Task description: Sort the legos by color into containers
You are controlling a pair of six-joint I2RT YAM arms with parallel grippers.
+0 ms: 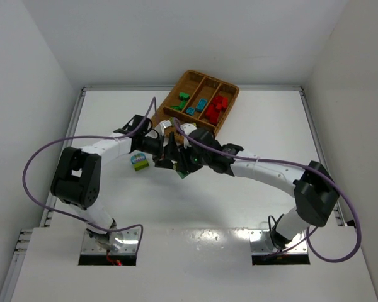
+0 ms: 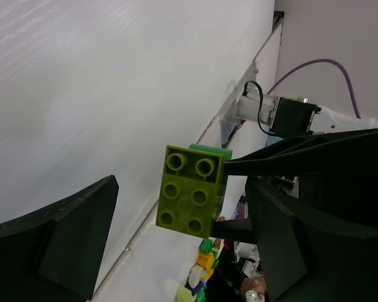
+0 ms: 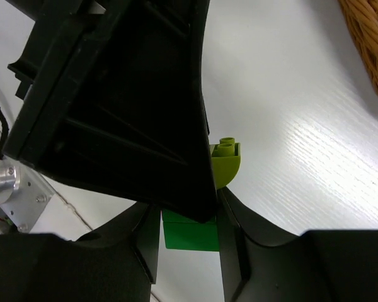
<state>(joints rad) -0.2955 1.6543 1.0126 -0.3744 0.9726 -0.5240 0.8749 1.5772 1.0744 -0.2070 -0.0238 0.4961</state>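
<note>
Right hand (image 3: 189, 228) pinching green lego (image 3: 189, 236) | lime lego (image 2: 189, 192) against it | left hand (image 2: 181, 220) open astride

Robot lab, enclosed bench cell.
Bare white tabletop (image 1: 258, 119) boxed in by plain white panel walls (image 1: 31, 63) on three sides, with a metal rail (image 1: 113, 89) along the edge. Two black-and-white arms, left arm (image 1: 82, 176) and right arm (image 1: 271, 171), are bolted to metal base plates (image 1: 131, 242) at the near edge, with purple cables (image 1: 24, 173) looping loose off both. Props: a wicker tray (image 1: 190, 73) and coloured legos (image 1: 217, 107). Staged manipulation rig.
</note>
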